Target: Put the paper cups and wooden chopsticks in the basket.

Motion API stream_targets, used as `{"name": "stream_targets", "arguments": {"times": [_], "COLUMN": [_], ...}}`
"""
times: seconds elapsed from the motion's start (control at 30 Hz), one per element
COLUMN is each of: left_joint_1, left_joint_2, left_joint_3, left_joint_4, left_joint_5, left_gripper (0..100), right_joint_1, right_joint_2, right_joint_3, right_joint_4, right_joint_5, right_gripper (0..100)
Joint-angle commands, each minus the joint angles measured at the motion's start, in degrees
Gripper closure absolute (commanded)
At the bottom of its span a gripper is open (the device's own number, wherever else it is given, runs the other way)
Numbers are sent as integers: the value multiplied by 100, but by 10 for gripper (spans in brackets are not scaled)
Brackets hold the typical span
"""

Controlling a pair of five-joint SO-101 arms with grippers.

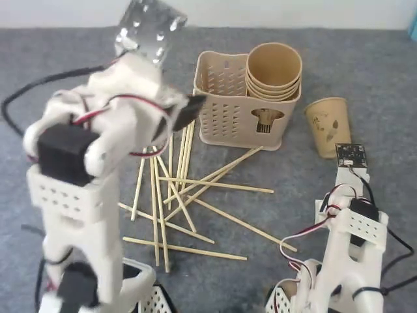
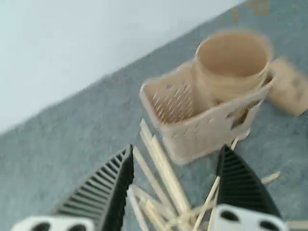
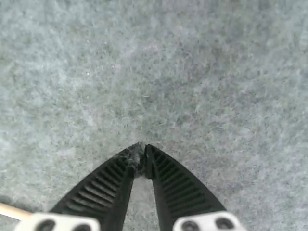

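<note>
A beige slotted basket (image 1: 228, 107) (image 2: 202, 127) stands on the grey carpet, with a stack of paper cups (image 1: 273, 68) (image 2: 233, 60) in one compartment. Another paper cup (image 1: 328, 125) (image 2: 288, 86) lies on its side beside the basket. Several wooden chopsticks (image 1: 182, 195) (image 2: 161, 171) are scattered in front of the basket. My left gripper (image 1: 189, 111) (image 2: 176, 150) hangs open over the chopsticks nearest the basket, holding nothing. My right gripper (image 3: 142, 150) is shut and empty, pointing down at bare carpet; that arm (image 1: 352, 222) stands at the front right.
The left arm's body (image 1: 85, 182) rises tall at the front left and hides part of the carpet. A chopstick end (image 3: 12, 210) shows beside the right gripper. A pale wall (image 2: 72, 48) runs behind the carpet.
</note>
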Motion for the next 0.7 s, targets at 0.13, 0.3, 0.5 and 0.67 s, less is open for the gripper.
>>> {"name": "stream_targets", "arguments": {"times": [0.13,0.3,0.5,0.67], "left_joint_1": [-1952,-2602,-2664,-2673], "left_joint_2": [-1600,-2189,-2444,-2444], "left_joint_3": [3714,6510,8505,9349], "left_joint_4": [-905,-2681,-4035,-4905], "left_joint_5": [62,70,70,70], "left_gripper": [739,739,739,739], "right_joint_1": [-22,-22,-22,-22], "right_joint_2": [-215,-171,-163,-154], "right_joint_3": [-88,-651,-1899,-3156], "right_joint_4": [-22,576,1789,2387], "right_joint_5": [62,62,105,105], "right_gripper": [990,990,990,987]}}
